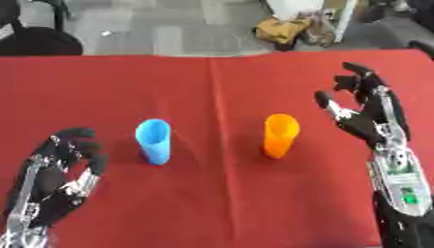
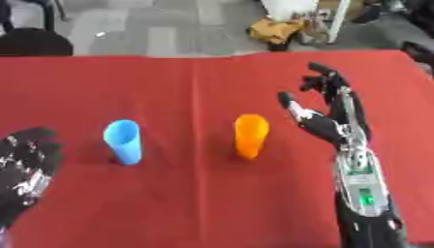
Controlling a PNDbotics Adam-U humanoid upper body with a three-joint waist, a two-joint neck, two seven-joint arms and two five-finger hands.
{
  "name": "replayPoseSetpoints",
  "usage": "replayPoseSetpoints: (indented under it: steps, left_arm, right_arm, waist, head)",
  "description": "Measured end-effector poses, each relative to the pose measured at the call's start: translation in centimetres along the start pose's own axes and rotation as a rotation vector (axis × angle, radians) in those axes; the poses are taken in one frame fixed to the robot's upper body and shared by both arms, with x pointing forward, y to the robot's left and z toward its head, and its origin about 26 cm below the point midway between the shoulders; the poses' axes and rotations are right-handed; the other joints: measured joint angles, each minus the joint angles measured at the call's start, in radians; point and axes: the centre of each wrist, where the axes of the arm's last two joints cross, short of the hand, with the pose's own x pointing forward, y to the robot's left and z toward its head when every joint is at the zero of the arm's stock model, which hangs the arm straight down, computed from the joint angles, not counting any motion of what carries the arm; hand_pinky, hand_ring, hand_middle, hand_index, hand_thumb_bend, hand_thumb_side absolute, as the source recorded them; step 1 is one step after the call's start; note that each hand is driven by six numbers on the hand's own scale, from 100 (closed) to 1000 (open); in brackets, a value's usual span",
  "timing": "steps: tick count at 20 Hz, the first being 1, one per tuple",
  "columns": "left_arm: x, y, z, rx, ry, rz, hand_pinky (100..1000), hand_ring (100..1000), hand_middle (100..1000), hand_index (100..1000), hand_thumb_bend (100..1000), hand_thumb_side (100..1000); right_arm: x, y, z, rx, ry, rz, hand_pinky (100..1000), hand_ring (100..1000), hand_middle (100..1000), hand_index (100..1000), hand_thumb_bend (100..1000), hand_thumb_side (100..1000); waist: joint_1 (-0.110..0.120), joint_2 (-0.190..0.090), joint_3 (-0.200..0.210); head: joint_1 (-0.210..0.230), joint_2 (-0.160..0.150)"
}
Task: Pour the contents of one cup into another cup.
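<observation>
Your orange cup stands upright; its contents seem hidden. Right hand beside it spread, grasping nothing; left hand relaxed.

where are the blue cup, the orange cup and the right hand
blue cup (image 1: 154, 142), left eye view, side wall
orange cup (image 1: 281, 135), left eye view, side wall
right hand (image 1: 363, 116), left eye view, palm
</observation>
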Motion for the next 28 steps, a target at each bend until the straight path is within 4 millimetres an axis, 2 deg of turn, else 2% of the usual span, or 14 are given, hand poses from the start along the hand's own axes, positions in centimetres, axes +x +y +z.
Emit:
replayPoseSetpoints:
  steps: [4, 6, 11, 12, 13, 19, 28]
  left_arm:
    - [-0.4, -0.7, -0.9, -0.028, 0.022, 0.004, 585, 669, 692, 763, 576, 100]
    - [-0.8, -1.1, -1.3, -0.038, 0.039, 0.003, 586, 675, 697, 763, 617, 100]
    - [-1.8, -1.6, -1.7, -0.045, 0.086, -0.01, 587, 676, 698, 763, 621, 100]
    - [-1.9, -1.7, -1.6, -0.045, 0.091, -0.012, 595, 703, 726, 779, 748, 118]
    - [-2.0, -1.7, -1.7, -0.044, 0.095, -0.015, 604, 714, 737, 786, 768, 117]
    - [-2.7, -1.9, -3.7, -0.004, 0.112, -0.073, 659, 767, 785, 811, 777, 100]
    - [-4.3, -3.0, -4.8, 0.036, 0.166, -0.139, 657, 759, 779, 819, 767, 119]
  right_arm:
    - [0.0, 0.0, 0.0, 0.002, 0.0, -0.002, 896, 795, 492, 835, 543, 272]
    - [0.0, 0.0, 0.0, 0.002, 0.0, -0.002, 895, 795, 492, 835, 546, 274]
    - [0.0, 0.0, 0.0, 0.004, 0.001, -0.003, 895, 795, 492, 835, 546, 274]
    - [0.0, 0.0, 0.0, 0.005, 0.001, -0.003, 895, 796, 491, 835, 546, 275]
    - [0.0, 0.0, 0.0, 0.005, 0.001, -0.003, 895, 796, 491, 835, 546, 274]
    - [-0.1, 0.1, 0.1, 0.012, 0.002, -0.005, 895, 796, 491, 835, 546, 276]
    - [-0.2, 0.2, 0.2, 0.015, 0.003, -0.008, 896, 796, 490, 835, 545, 276]
  waist:
    - [0.0, 0.0, -0.001]
    - [-0.001, 0.0, -0.001]
    - [-0.003, 0.0, -0.001]
    - [-0.003, 0.0, -0.001]
    - [-0.003, 0.0, 0.0]
    - [-0.01, 0.0, 0.004]
    - [-0.018, 0.005, 0.003]
  head:
    - [0.0, -0.004]
    - [0.0, -0.004]
    - [0.0, -0.005]
    - [0.0, -0.005]
    - [0.0, -0.005]
    - [0.0, -0.012]
    - [0.0, -0.014]
